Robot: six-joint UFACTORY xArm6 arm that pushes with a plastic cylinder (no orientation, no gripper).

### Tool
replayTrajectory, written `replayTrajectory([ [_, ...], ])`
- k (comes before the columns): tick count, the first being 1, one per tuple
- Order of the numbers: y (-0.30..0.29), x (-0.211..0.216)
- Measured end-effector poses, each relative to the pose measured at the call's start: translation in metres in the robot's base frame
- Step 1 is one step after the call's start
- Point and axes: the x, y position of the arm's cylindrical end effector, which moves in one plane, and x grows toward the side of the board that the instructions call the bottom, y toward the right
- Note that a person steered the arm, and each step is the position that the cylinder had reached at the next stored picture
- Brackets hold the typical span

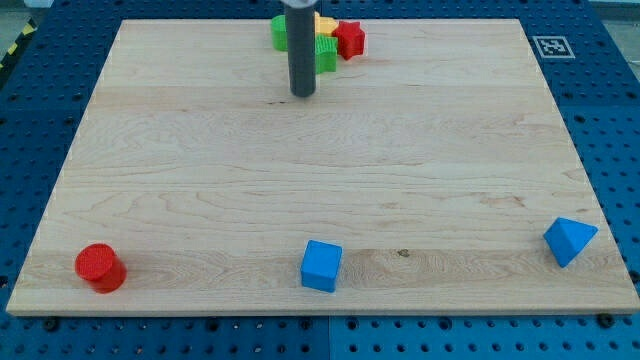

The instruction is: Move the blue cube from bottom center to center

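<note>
Plainly, nothing is done yet. Going from the view's left, the red cylinder (pixel 100 267) sits far below and left of the tip (pixel 302 94). The blue cube (pixel 321 266) rests at bottom center, well below the tip and untouched. The rod has no jaws to open or close. Green (pixel 325 54), yellow (pixel 325 22) and red star (pixel 349 39) blocks cluster just above-right; a blue wedge-like block (pixel 569 240) lies far below-right. The whole push remains.

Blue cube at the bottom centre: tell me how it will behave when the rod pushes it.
The blue cube sits flat on the smooth wooden board, so it should slide, not roll. It looks small and rigid, probably light. It sits slightly askew, so an off-centre push may spin it. My tip is far above it.
</note>
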Motion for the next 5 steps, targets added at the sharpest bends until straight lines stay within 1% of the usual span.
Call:
replayTrajectory([
  [1, 0.0, 0.023],
  [2, 0.003, 0.029],
  [3, 0.041, 0.058],
  [4, 0.084, 0.109],
  [5, 0.119, 0.187],
])
